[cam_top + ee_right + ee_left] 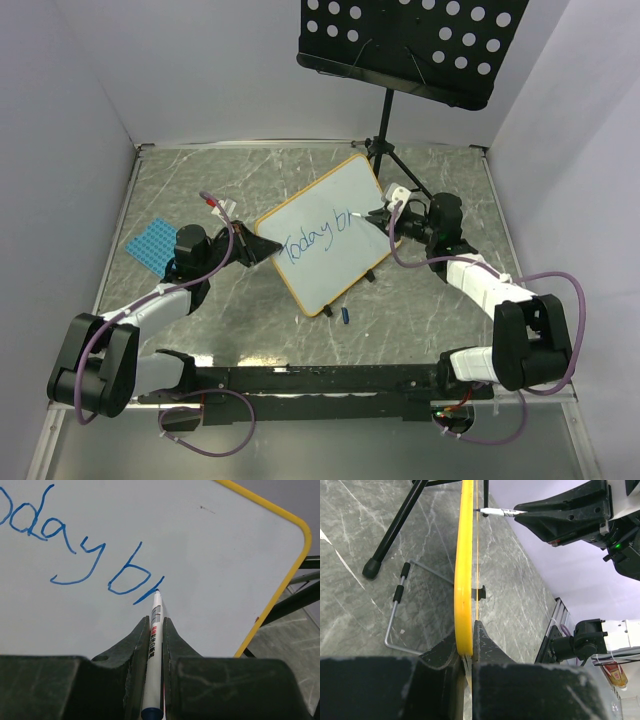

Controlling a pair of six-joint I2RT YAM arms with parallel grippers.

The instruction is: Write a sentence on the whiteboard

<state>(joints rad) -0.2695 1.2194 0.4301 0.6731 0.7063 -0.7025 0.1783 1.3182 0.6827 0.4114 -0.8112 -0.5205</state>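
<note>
Top external view: one whiteboard [322, 262] at centre frame, standing tilted on the grey marbled table [200, 180]. One sentence [312, 238] in blue marker across its upper half, only "Today br" legible. Two grippers: left gripper [266, 249] clamped on the board's left edge, right gripper [376, 214] closed tight around one marker [156, 607], tip touching the board at the end of the "r". One black perforated music stand [412, 40] at upper right, tripod legs just behind the board's top corner. One blue studded mat [152, 243] at left. One small blue cap [346, 316] lying below the board. Left wrist view: board edge-on, one wire prop [395, 615] behind it.
</note>
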